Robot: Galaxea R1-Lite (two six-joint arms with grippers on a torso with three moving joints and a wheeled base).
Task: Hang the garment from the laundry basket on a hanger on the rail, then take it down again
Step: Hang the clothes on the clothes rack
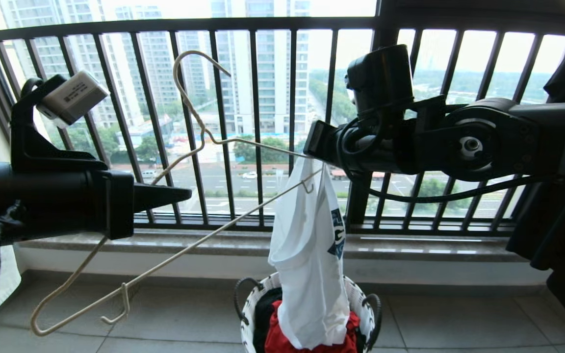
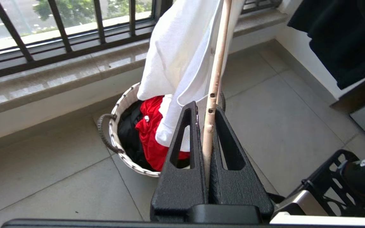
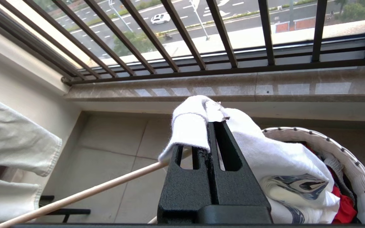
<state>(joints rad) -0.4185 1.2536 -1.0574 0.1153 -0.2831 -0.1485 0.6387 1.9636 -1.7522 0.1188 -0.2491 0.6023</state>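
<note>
My left gripper (image 1: pixel 187 194) (image 2: pixel 205 107) is shut on the sloping side of the cream wire hanger (image 1: pixel 189 249) (image 2: pixel 215 72), which tilts with its hook up by the window bars. The hanger's (image 3: pixel 84 193) far end reaches under a fold of the white garment (image 1: pixel 307 255) (image 2: pixel 179 53) (image 3: pixel 274 155). My right gripper (image 1: pixel 310 139) (image 3: pixel 212 125) is shut on the garment's top edge. From there the T-shirt hangs down, its blue logo showing and its bottom still inside the white woven laundry basket (image 1: pixel 248 304) (image 2: pixel 116 117) (image 3: pixel 337 142). The rail is out of view.
A red garment (image 1: pixel 282 338) and a black one (image 2: pixel 128 136) lie in the basket. Black window railing bars (image 1: pixel 258 122) and a stone sill (image 1: pixel 410 247) run behind it. Dark clothing (image 1: pixel 562 215) hangs at the right. A pale cloth (image 3: pixel 11 136) hangs by the left wall.
</note>
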